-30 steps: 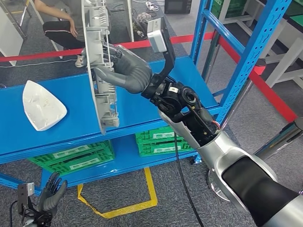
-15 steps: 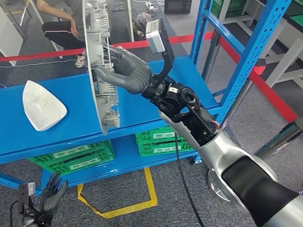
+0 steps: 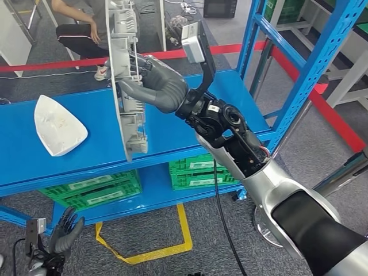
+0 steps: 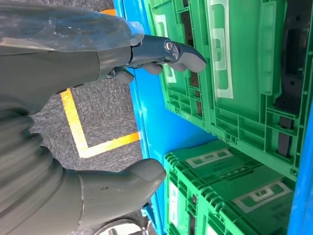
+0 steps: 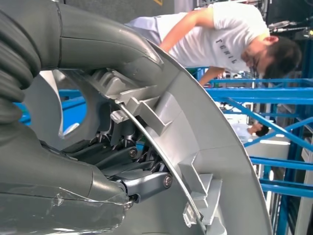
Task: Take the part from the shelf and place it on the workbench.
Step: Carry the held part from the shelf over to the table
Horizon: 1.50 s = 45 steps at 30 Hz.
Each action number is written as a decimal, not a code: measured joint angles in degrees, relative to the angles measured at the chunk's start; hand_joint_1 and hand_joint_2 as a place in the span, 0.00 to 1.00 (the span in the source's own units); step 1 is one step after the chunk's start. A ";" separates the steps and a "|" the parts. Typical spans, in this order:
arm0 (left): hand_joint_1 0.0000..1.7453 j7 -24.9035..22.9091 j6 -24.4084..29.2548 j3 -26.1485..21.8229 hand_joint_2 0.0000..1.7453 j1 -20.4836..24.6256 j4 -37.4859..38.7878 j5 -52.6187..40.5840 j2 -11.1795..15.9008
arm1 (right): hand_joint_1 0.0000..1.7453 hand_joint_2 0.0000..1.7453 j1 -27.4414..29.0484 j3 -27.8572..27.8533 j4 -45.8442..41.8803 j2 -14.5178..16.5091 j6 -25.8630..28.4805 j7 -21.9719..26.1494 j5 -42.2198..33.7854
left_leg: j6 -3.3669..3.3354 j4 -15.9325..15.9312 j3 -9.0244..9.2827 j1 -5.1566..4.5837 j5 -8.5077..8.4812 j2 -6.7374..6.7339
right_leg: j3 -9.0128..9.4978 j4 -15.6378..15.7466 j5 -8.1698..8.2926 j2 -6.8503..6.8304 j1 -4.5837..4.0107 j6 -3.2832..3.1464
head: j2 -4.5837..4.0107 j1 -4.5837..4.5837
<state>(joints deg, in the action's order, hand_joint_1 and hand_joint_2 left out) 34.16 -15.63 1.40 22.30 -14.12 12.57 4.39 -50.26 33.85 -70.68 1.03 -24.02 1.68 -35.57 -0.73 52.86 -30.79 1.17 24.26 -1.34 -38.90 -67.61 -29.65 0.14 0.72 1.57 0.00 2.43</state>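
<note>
Grey ribbed part (image 3: 126,80) gripped on edge by right hand (image 3: 158,86) above blue shelf (image 3: 186,129) — workbench placement outstanding; left hand (image 3: 61,238) hangs empty, fingers apart.

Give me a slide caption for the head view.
Right hand holds a grey part upright above the blue shelf, beside a white part.

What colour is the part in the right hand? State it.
Light grey; the part in the right hand shows best in the head view.

Matt grey moulded plastic part (image 3: 126,86); glossy blue painted metal shelf (image 3: 173,129).
</note>
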 joint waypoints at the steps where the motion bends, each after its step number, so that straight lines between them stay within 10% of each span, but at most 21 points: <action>1: 0.00 -0.04 0.01 0.09 1.00 -0.03 0.00 0.04 -0.02 | 1.00 1.00 0.13 0.01 0.16 0.00 -0.02 0.07 0.10 | 0.03 0.02 0.05 0.04 0.08 0.01 | -1.62 -2.84 -0.54 0.00 0.09 0.09 | 0.00 0.17; 3: 0.00 -0.11 0.02 0.15 1.00 -0.12 0.00 0.12 -0.07 | 1.00 1.00 0.42 0.02 0.48 -0.01 -0.02 0.15 0.43 | 0.36 0.19 0.29 0.25 0.41 0.13 | -1.92 -2.00 1.81 -0.04 0.34 0.22 | 0.00 0.45; 6: 0.00 -0.13 0.07 0.18 1.00 -0.14 -0.01 0.23 -0.13 | 1.00 1.00 0.46 0.04 0.82 -0.01 -0.02 0.40 0.72 | 1.47 1.03 0.54 0.43 1.45 0.38 | 2.32 8.43 7.28 -0.10 0.60 0.31 | 0.00 1.00; 11: 0.00 -0.12 0.19 0.20 1.00 -0.06 -0.02 0.37 -0.11 | 1.00 1.00 0.54 0.03 1.24 -0.02 0.03 0.83 0.75 | 3.14 2.23 -0.45 0.45 2.25 0.40 | 3.13 10.77 6.73 0.45 0.35 -1.64 | 0.00 0.59; 17: 0.00 -0.09 0.38 0.20 1.00 -0.33 -0.02 0.62 0.00 | 1.00 1.00 0.57 0.15 1.69 0.00 -0.09 1.33 1.36 | 3.17 19.83 -11.18 0.19 7.58 0.81 | 3.44 10.92 6.41 0.56 -0.27 -2.99 | 0.00 -1.32; 22: 0.00 -0.08 0.45 0.21 1.00 -0.16 -0.02 0.63 0.46 | 1.00 1.00 0.36 0.26 2.15 0.08 -0.28 1.93 1.98 | 0.34 4.25 -5.61 -1.38 -1.43 0.56 | 3.82 10.96 6.19 0.71 -1.14 -3.16 | 0.00 -1.50; 27: 0.00 -0.07 0.46 0.34 1.00 -0.07 -0.02 0.63 0.60 | 1.00 1.00 0.18 0.21 2.52 0.09 -0.38 1.96 2.61 | 0.11 1.48 -4.27 -1.23 -2.10 0.72 | 3.41 9.87 5.07 0.30 -1.23 -1.96 | 0.00 -1.27; 32: 0.00 -0.13 0.46 0.61 1.00 -0.11 -0.02 0.67 0.44 | 1.00 1.00 -0.03 0.22 3.01 0.09 -0.81 1.86 3.01 | -0.04 1.04 -3.87 -0.72 -2.22 0.95 | -3.29 -5.44 -2.09 0.21 -0.63 -0.67 | 0.00 -0.26; 37: 0.00 -0.14 0.51 0.61 1.00 -0.19 -0.02 0.80 0.45 | 1.00 1.00 0.00 0.28 3.31 0.15 -1.13 1.78 2.98 | 1.14 2.26 -4.12 -0.36 -1.51 1.73 | 3.43 8.05 5.02 0.55 0.27 -0.22 | 0.00 0.62; 42: 0.00 -0.04 0.55 0.63 1.00 -0.29 -0.02 0.90 0.59 | 1.00 1.00 -0.23 0.30 3.54 0.50 -1.40 1.90 2.96 | 2.52 3.39 -4.82 -0.20 -0.85 1.92 | 4.63 10.55 5.11 0.59 0.16 -2.08 | 0.00 0.15; 45: 0.00 0.05 0.57 0.64 1.00 -0.31 -0.02 1.02 0.76 | 1.00 1.00 -0.45 0.30 3.66 0.78 -1.57 2.03 2.99 | 3.15 12.83 -9.35 -0.14 3.76 1.77 | 4.77 10.75 5.21 0.35 0.27 -2.72 | 0.00 -1.00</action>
<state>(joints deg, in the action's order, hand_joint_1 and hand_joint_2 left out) 34.21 -15.06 2.03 21.99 -14.14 13.59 5.16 -50.71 34.14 -67.02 1.81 -25.59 3.71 -32.57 2.42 65.69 -40.15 1.03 28.01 0.42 -34.12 -56.87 -24.43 0.49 0.99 -1.15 0.00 1.43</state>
